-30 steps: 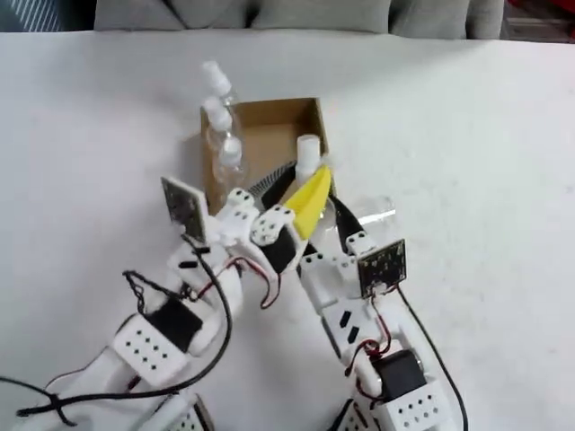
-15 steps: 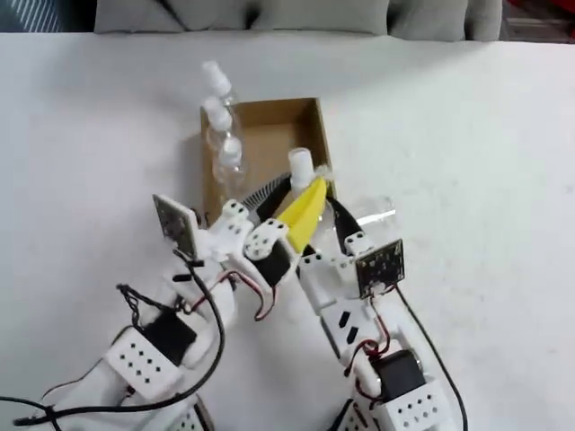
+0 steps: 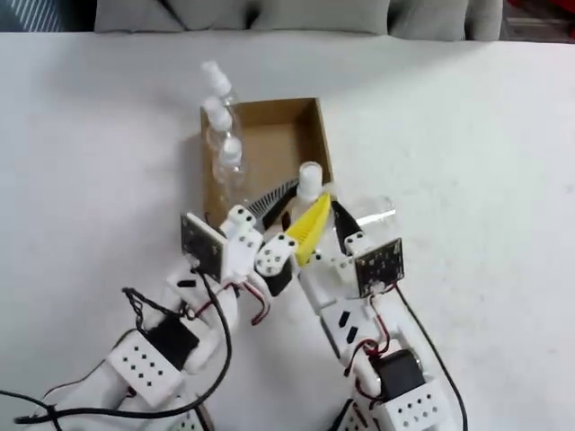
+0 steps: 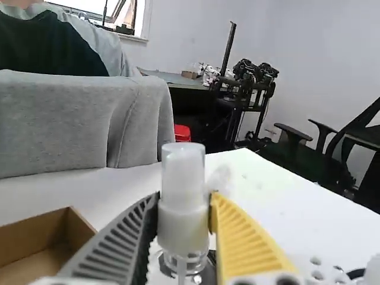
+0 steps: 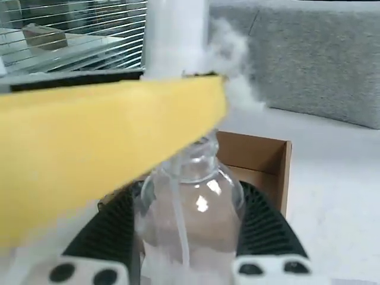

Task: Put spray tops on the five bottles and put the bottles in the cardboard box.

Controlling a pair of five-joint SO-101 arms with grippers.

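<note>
The left gripper (image 4: 183,200) had ribbed yellow and grey fingers; the plastic spray top (image 4: 181,172) was white, the cardboard box (image 3: 280,142) brown.

The bottle (image 5: 190,231) is clear glossy plastic, its spray top (image 4: 182,196) matt plastic, the box (image 3: 278,144) matt cardboard.

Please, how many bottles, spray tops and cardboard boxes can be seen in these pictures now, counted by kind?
Bottles: 5
Spray tops: 4
Cardboard box: 1
Total: 10
</note>
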